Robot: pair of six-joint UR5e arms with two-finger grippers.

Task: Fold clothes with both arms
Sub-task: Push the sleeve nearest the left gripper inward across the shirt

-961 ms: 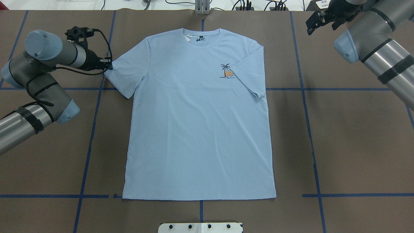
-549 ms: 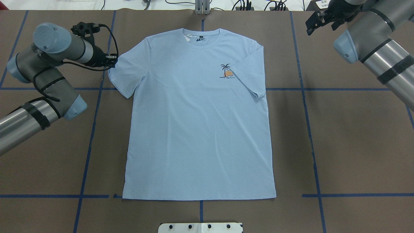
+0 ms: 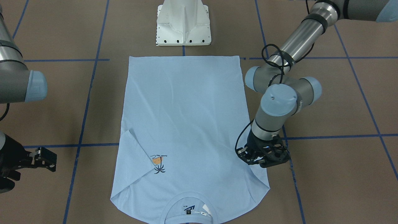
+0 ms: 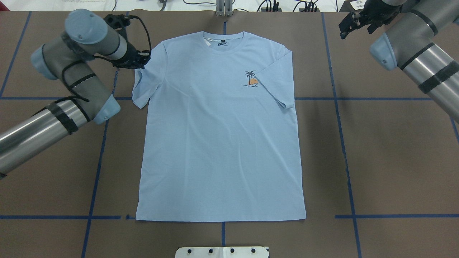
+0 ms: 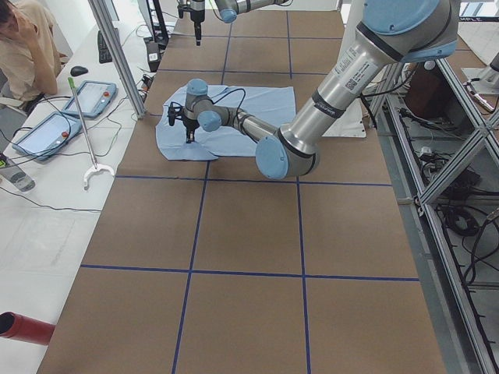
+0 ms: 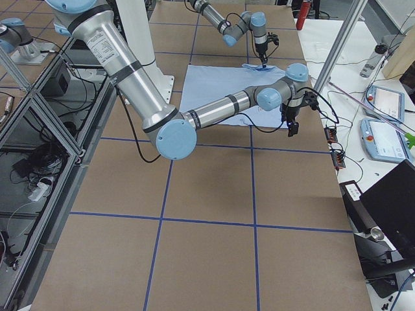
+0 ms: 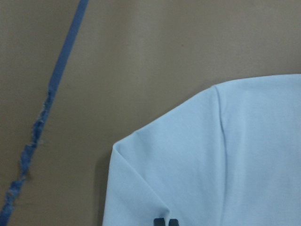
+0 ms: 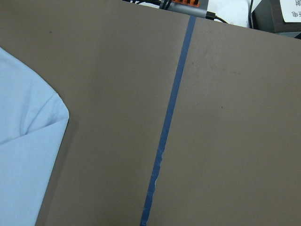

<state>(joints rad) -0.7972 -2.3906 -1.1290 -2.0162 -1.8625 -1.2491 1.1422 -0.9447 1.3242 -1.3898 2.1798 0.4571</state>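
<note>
The light blue T-shirt lies flat and face up on the brown table, collar at the far edge, palm print on the chest. Its right-hand sleeve is folded in over the chest. My left gripper is shut on the hem of the other sleeve, drawn in toward the shoulder. In the left wrist view the closed fingertips pinch the fabric. My right gripper hangs open and empty above the far right of the table, away from the shirt; it also shows in the front view.
The white pedestal base stands at the near edge behind the shirt's hem. Blue tape lines cross the table. Cables and plugs lie along the far edge. An operator sits beyond that edge beside tablets.
My left gripper has moved right and toward the far edge with the sleeve in it, pulling the sleeve in against the shirt body. The right arm has not moved.
</note>
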